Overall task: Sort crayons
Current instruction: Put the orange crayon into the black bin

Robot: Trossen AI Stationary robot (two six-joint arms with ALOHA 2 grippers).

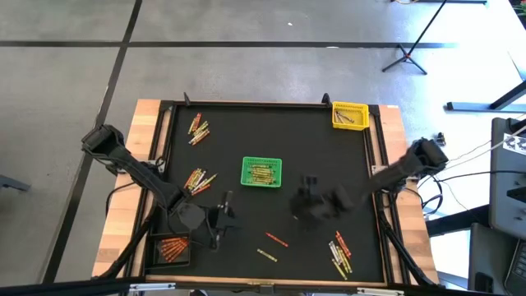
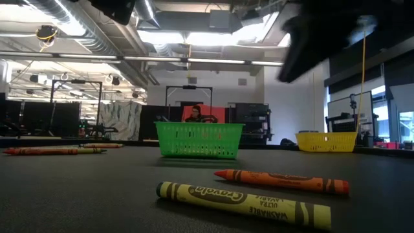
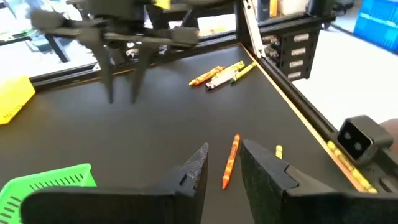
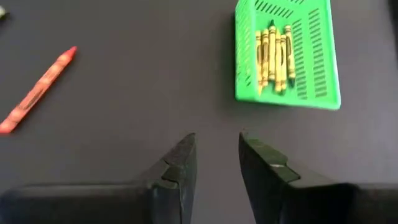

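Crayons lie in heaps on the black mat: far left (image 1: 198,129), middle left (image 1: 197,181) and near right (image 1: 340,255). An orange crayon (image 1: 276,239) and a yellow crayon (image 1: 266,256) lie loose near the front. The green basket (image 1: 261,171) at the middle holds yellow-green crayons (image 4: 273,56). My left gripper (image 1: 223,215) hovers open at the near left, and the orange crayon (image 3: 231,160) lies on the mat beyond its fingers. My right gripper (image 1: 308,201) hangs open above bare mat just right of the green basket, nothing between its fingers (image 4: 216,137).
A yellow basket (image 1: 349,115) stands at the far right corner. A black basket (image 1: 173,247) with orange crayons sits at the near left corner. A raised black rim and wooden border (image 1: 394,164) frame the mat. The loose orange and yellow crayons lie between the green basket and the front edge.
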